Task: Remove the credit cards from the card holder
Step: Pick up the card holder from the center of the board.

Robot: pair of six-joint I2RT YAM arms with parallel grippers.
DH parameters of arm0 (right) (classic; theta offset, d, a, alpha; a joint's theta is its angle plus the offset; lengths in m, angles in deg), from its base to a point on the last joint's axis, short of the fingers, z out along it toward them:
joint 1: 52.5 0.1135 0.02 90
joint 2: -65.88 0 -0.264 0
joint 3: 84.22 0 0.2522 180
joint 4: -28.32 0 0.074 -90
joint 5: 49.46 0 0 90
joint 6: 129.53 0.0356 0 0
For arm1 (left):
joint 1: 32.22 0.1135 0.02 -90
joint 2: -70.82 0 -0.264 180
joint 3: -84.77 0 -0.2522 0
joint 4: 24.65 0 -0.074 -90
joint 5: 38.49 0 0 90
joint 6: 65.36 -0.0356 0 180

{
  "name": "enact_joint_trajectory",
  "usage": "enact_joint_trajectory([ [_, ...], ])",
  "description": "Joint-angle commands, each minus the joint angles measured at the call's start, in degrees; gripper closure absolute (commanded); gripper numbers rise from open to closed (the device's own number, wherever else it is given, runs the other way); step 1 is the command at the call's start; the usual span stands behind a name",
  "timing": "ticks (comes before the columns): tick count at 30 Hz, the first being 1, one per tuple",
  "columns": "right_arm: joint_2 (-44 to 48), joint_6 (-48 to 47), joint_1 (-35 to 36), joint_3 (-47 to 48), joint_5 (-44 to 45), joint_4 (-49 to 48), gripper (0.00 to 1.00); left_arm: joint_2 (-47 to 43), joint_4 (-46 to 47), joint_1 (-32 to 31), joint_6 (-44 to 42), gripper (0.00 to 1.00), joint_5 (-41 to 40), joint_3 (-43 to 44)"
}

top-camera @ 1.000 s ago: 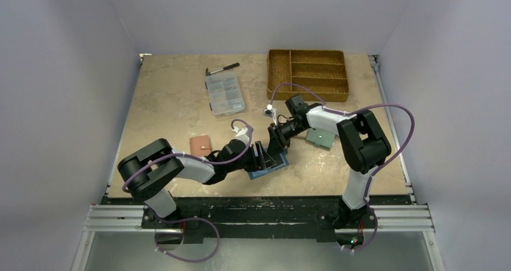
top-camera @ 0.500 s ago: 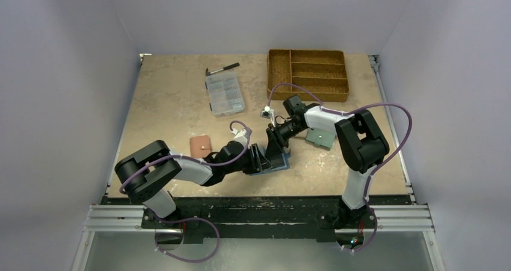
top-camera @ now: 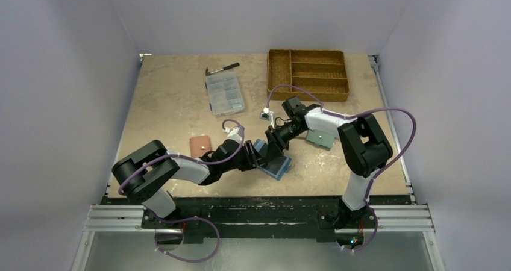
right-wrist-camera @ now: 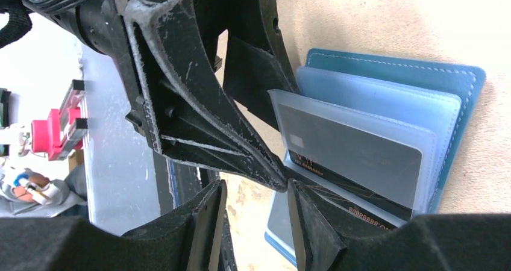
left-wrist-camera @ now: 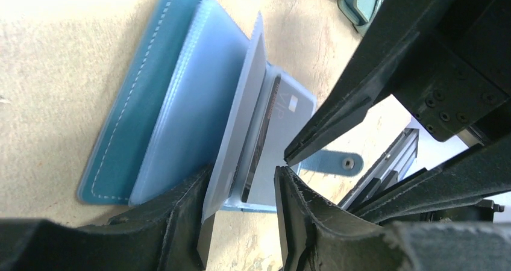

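Card holder (top-camera: pixel 276 164) was found spread wider than a second before, near the front edge of the table (top-camera: pixel 169 102), between the two arms. A pale leaf had been raised toward the left gripper (left-wrist-camera: pixel 243 176), which had been drawn back leftward. Its jaws were held apart astride a clear sleeve (right-wrist-camera: pixel 361 125), and were judged not to be clamped on it. The right gripper (right-wrist-camera: pixel 256 190) was likewise unclenched, with nothing between its fingers. The credit cards (right-wrist-camera: pixel 355 153) were seen lodged in the sleeves, one grey and one black beneath. Access was judged gained, extraction not yet begun.
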Motion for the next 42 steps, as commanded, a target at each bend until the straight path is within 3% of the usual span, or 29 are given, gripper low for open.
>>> enact_joint_trajectory([
  [1,3.2,-0.9,-0.2,0.0,1.0,0.7,0.5,0.2,-5.1,1.9,-3.0,0.56,-2.4,-1.6],
  [8,2.6,-3.7,-2.0,0.9,3.2,2.6,0.52,0.6,-6.4,3.3,-7.8,0.56,-0.4,0.8],
  [22,4.1,4.3,-5.9,-1.4,15.1,-4.7,0.56,2.0,-7.4,3.6,-16.7,0.56,3.6,6.2],
  [33,3.3,3.1,-6.8,-1.0,15.6,-4.9,0.55,3.0,-8.5,3.8,-22.1,0.56,6.9,9.4],
  [42,3.0,-0.7,-5.5,0.0,13.9,-3.0,0.61,3.6,-15.4,4.5,-27.0,0.54,10.4,14.5],
])
